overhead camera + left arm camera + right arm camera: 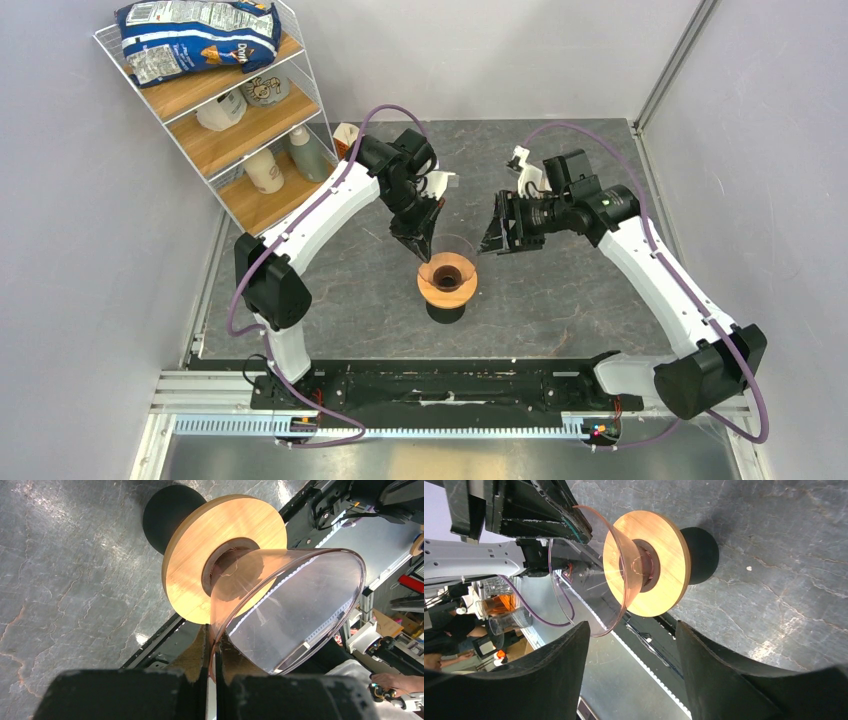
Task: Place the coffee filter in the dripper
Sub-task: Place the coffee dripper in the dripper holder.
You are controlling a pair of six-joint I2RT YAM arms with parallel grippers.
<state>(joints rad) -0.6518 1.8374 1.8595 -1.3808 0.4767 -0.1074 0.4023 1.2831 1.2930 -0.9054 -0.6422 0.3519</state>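
Top external: one dripper (432,288); left claw (421,252) pinching its rim; right claw (489,236) agape.

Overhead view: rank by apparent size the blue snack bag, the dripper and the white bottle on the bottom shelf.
1. blue snack bag, clearly largest, though its high perch on the shelf may enlarge it.
2. dripper.
3. white bottle, smallest, partly hidden by the shelf.

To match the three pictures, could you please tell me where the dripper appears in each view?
Top external: dripper near the picture's centre.
Left wrist: dripper upper centre, glass rim pinched by the left hand.
Right wrist: dripper upper centre, above the open right hand.
Shared landmark: the black base under it.
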